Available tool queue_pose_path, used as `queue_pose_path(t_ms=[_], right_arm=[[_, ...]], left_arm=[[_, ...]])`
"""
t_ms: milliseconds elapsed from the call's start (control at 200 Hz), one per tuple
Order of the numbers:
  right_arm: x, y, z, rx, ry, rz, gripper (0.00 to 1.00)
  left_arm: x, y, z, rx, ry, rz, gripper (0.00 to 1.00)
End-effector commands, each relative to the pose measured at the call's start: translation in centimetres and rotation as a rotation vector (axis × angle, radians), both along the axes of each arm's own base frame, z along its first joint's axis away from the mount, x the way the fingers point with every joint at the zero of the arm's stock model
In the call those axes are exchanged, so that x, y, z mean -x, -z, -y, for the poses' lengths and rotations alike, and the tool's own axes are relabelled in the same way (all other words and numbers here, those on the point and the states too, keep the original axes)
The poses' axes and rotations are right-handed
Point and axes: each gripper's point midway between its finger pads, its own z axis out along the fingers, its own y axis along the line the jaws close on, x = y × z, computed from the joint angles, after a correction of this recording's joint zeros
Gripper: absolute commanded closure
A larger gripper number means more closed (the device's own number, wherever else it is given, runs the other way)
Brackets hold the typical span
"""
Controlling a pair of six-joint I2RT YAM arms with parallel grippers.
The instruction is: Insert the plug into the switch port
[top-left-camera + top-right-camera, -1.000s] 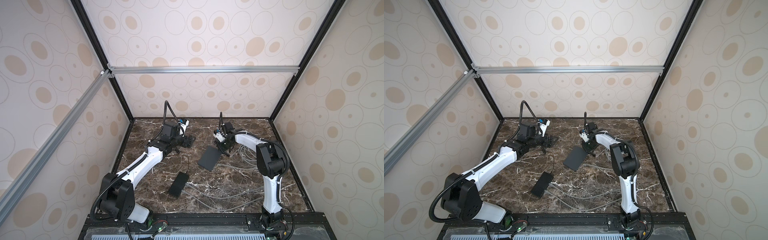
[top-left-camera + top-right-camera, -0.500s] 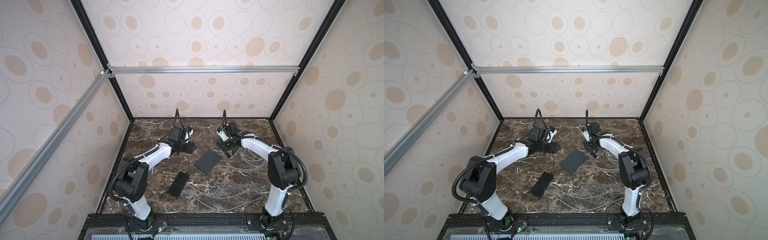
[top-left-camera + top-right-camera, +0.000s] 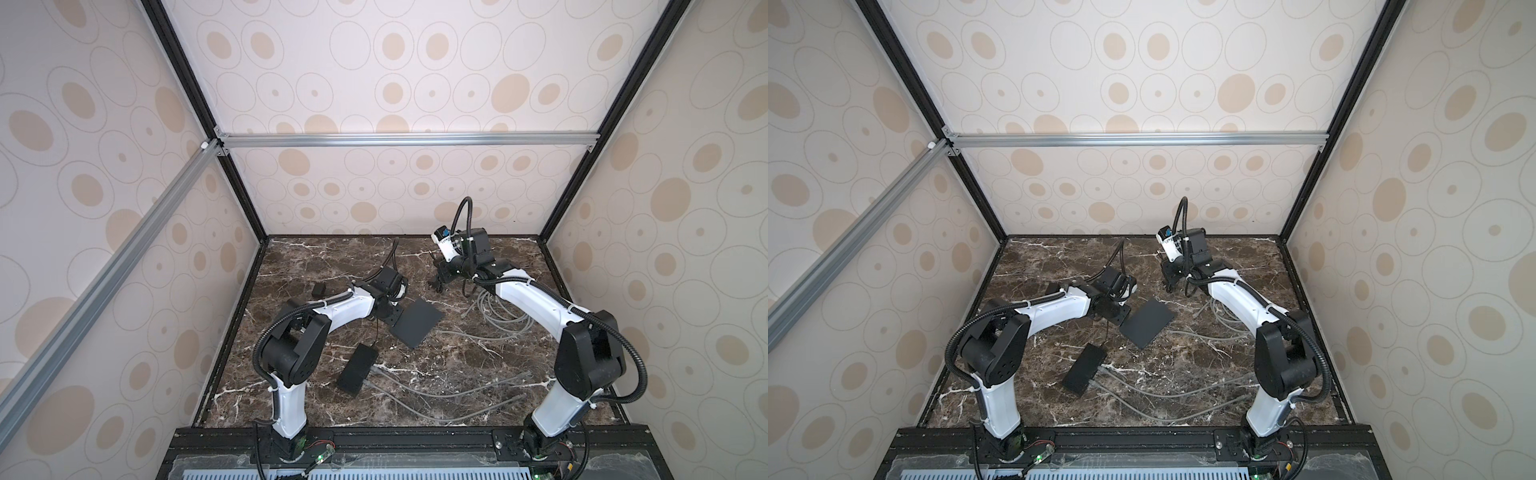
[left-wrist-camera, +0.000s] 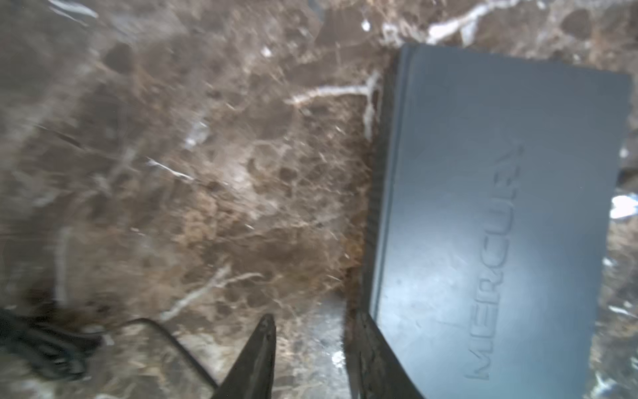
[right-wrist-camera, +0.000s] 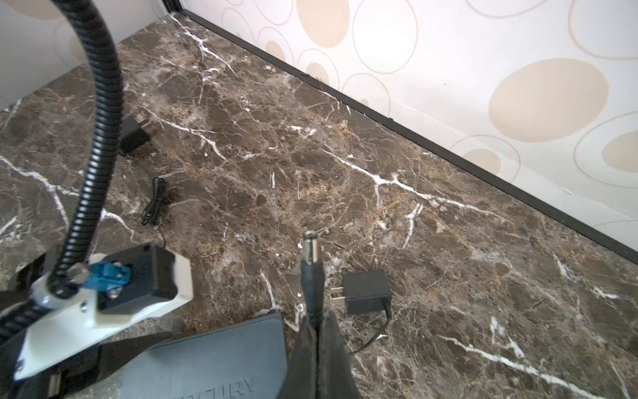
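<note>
The switch [image 3: 417, 322] [image 3: 1146, 322] is a flat black box lying on the marble top, its lid marked MERCURY [image 4: 483, 224]; its port does not show. My left gripper [image 4: 312, 331] [image 3: 390, 318] is low at the switch's left corner. Its jaws stand apart with only marble between them, and one finger [image 4: 369, 349] lies along the switch's edge. My right gripper [image 5: 322, 321] [image 3: 436, 284] hovers behind the switch [image 5: 207, 362], shut on the black barrel plug [image 5: 310, 266], whose metal tip points toward the back wall.
A second black box [image 3: 356, 374] lies nearer the front with grey cables [image 3: 503, 316] trailing right. One power adapter [image 5: 367, 292] sits just beyond the plug, and another [image 3: 319, 289] lies at the left. A bundled black cord [image 5: 155, 202] lies between them.
My left gripper has come down and forward to the switch's left corner, its jaws narrowing. The right gripper has drawn back from the switch toward the wall, still holding the plug. The switch now lies flat.
</note>
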Motion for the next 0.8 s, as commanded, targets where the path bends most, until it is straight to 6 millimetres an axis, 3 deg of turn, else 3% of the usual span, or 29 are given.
queue_pose_path(t_ms=[0, 240, 515, 670, 790], right_arm=[[1.0, -1.8, -0.7, -0.035, -0.048, 0.050, 1.00], [1.8, -1.1, -0.4, -0.024, -0.050, 0.040, 1.00], [2.0, 0.2, 0.1, -0.012, -0.023, 0.037, 1.00], [1.9, 0.4, 0.0, -0.025, -0.015, 0.029, 1.00], [2.1, 0.7, 0.0, -0.037, -0.009, 0.014, 1.00]], left_arm=[[0.7, 0.8, -0.7, -0.088, 0.035, -0.030, 0.63], [2.1, 1.1, 0.6, -0.107, 0.103, -0.045, 0.64], [7.1, -0.8, 7.7, 0.180, 0.347, -0.167, 0.59], [8.5, -1.3, 9.4, 0.258, 0.397, -0.212, 0.56], [8.8, -3.2, 10.1, 0.333, 0.417, -0.202, 0.55]])
